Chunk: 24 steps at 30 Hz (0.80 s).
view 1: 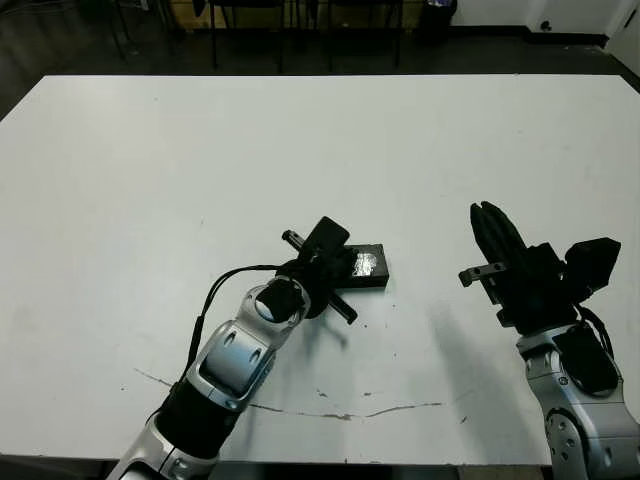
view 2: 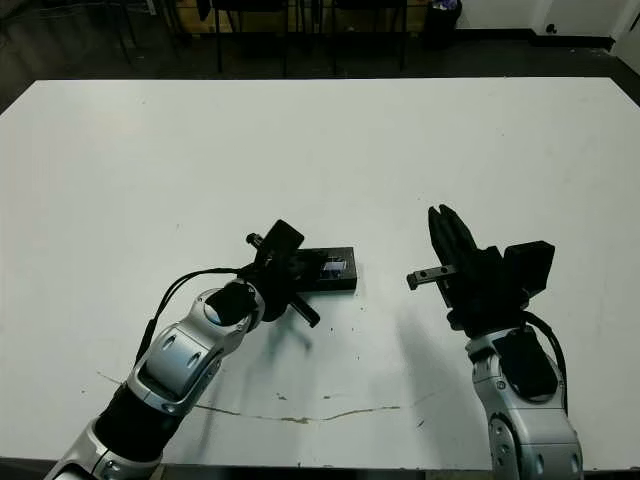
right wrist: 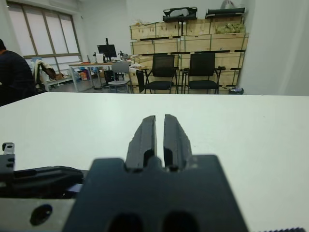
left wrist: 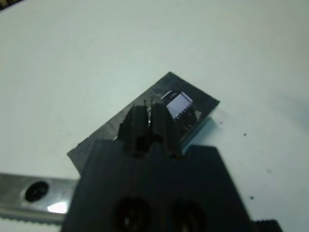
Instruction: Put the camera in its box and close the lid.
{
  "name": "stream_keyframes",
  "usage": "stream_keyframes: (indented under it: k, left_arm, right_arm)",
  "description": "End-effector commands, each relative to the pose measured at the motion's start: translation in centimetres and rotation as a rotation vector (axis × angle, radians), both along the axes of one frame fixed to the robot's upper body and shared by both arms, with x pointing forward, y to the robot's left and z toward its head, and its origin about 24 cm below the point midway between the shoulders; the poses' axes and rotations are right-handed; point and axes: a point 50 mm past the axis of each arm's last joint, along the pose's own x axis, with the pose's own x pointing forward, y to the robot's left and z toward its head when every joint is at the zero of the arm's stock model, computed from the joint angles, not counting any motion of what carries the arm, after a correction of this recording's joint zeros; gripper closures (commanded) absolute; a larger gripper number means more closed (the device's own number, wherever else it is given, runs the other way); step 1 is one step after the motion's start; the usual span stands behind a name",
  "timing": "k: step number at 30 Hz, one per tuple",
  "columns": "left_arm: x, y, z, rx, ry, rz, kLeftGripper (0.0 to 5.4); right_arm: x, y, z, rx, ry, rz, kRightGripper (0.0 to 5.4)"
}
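The lid [view 1: 368, 266] lies flat near the table's middle, a black rectangle with a shiny window strip [left wrist: 179, 105]. My left gripper [left wrist: 150, 108] points down at it, fingers shut, with the tips on or just above the lid's top face and nothing between them. A paler edge shows under the lid [left wrist: 204, 126]; I cannot tell whether it is the box. The camera is hidden. My right gripper [view 1: 490, 216] hovers well to the right of the lid, its fingers [right wrist: 145, 133] shut and empty, pointing away across the table.
A thin dark scratch [view 1: 340, 412] runs along the white table [view 1: 300, 140] near its front edge. Beyond the far edge stand chairs [right wrist: 163, 72] and stacked crates. A person [right wrist: 12, 72] sits far off at the left of the right wrist view.
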Motion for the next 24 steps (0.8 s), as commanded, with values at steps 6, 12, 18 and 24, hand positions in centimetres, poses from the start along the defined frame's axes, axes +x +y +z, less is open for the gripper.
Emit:
stream_keyframes:
  k: [6, 12, 18, 24]
  left_arm:
    - [0.8, 5.1, 1.6, -0.189, -0.04, 0.254, 5.38]
    - [0.4, 8.5, 5.4, -0.253, -0.254, 0.341, 5.38]
    - [-0.1, 11.4, 8.2, -0.247, -0.439, 0.438, 5.38]
    - [-0.7, 13.5, 7.4, -0.227, -0.522, 0.52, 5.38]
  right_arm:
    - [0.3, -0.2, -0.6, 0.013, 0.017, -0.003, 5.4]
    - [0.6, 0.1, -0.3, 0.0, 0.0, -0.009, 5.4]
    - [1.4, 0.4, 0.0, -0.025, 0.008, -0.031, 5.4]
    - [2.3, 0.9, 0.5, -0.018, -0.014, -0.063, 5.4]
